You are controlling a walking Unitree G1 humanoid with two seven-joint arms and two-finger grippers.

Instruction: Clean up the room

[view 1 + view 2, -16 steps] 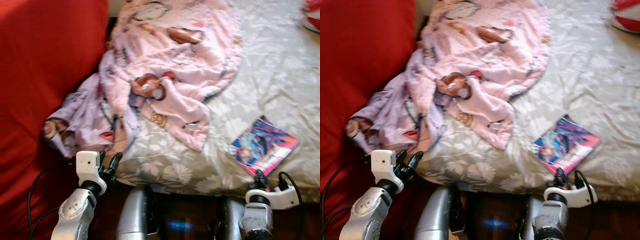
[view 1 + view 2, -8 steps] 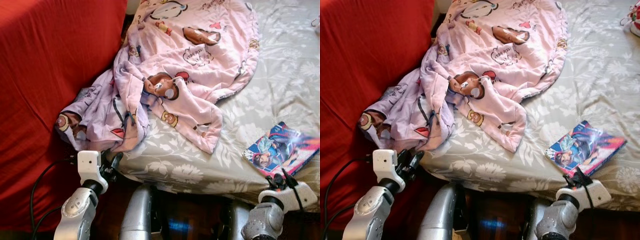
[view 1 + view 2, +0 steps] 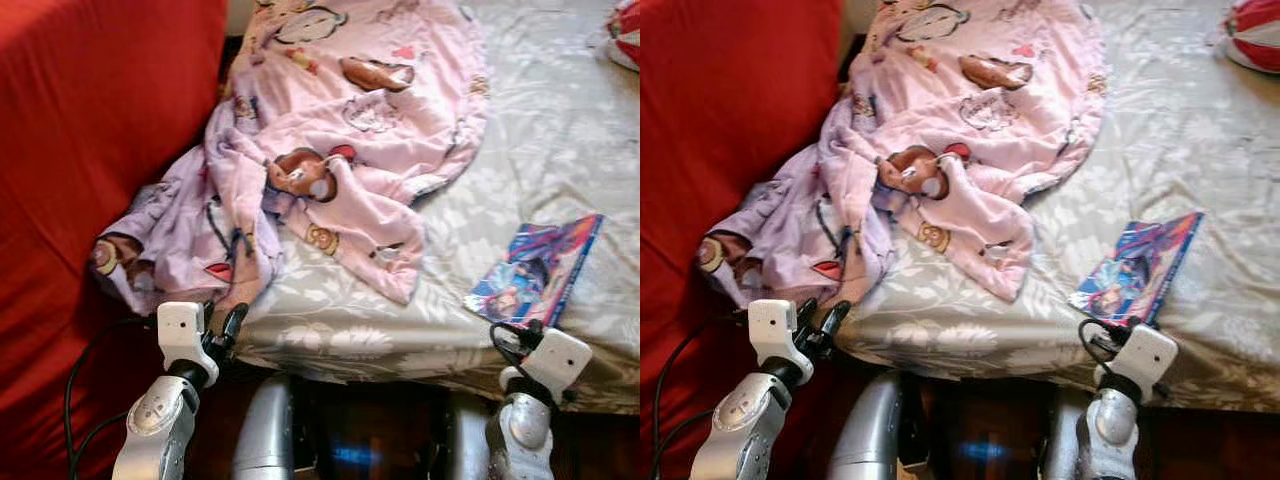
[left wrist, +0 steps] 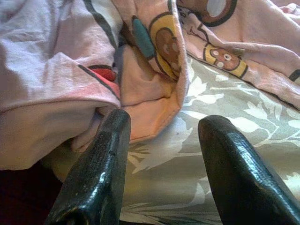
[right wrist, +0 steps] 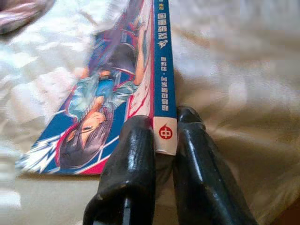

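Note:
A blue comic book [image 3: 537,268] rests tilted on one long edge on the bed's floral grey sheet [image 3: 560,130], near the front right edge. My right gripper [image 5: 164,140] is shut on the book's spine end [image 5: 161,93], one black finger on each side. A crumpled pink cartoon-print blanket [image 3: 340,150] is heaped over the bed's left half and hangs off its front left corner. My left gripper [image 4: 161,140] is open just below that hanging fold [image 4: 93,84], at the bed's edge, with nothing between its fingers [image 4: 101,159].
A big red cushion or sofa back [image 3: 90,150] rises left of the bed. A red and white object [image 3: 1255,30] lies at the far right corner of the bed. Below the bed edge the floor is dark, with my legs [image 3: 265,435] there.
The right gripper has closed on the comic book and tipped it up from flat onto its edge. The left gripper stays by the hanging blanket. The camera has shifted.

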